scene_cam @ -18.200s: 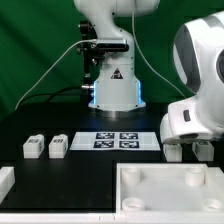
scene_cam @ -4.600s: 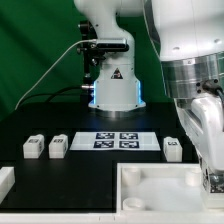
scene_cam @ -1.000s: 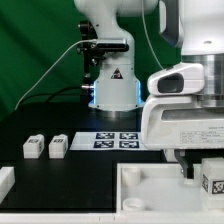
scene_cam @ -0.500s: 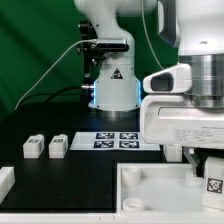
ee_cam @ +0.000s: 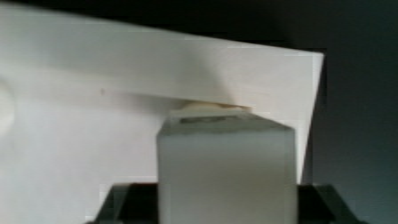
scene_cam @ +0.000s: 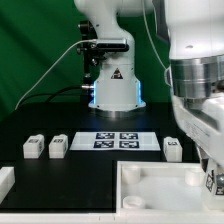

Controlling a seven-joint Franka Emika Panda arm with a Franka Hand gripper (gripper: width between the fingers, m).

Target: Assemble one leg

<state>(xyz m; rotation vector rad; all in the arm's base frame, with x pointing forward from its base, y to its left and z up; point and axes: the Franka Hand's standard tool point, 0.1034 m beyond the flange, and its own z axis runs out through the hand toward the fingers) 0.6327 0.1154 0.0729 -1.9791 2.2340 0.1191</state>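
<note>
My gripper (scene_cam: 211, 176) is shut on a leg (scene_cam: 215, 182), a small white block with a black-and-white tag, and holds it at the exterior view's right edge, over the right near corner of the large white tray-like piece (scene_cam: 150, 192). In the wrist view the leg (ee_cam: 226, 160) stands upright between my dark fingers (ee_cam: 135, 203), with the white tray-like piece (ee_cam: 107, 70) close behind it. Three more legs lie on the black table: two at the left (scene_cam: 33, 147) (scene_cam: 58, 147) and one at the right (scene_cam: 172, 149).
The marker board (scene_cam: 118, 140) lies in the middle of the table, in front of the robot's base (scene_cam: 113, 92). A white part (scene_cam: 5, 180) shows at the left front edge. A green curtain hangs behind.
The arm's wrist has turned, so its bulk looks different in the exterior view. The held leg has been lifted from the table and is now over the tray-like piece's right near corner. The loose legs have not moved.
</note>
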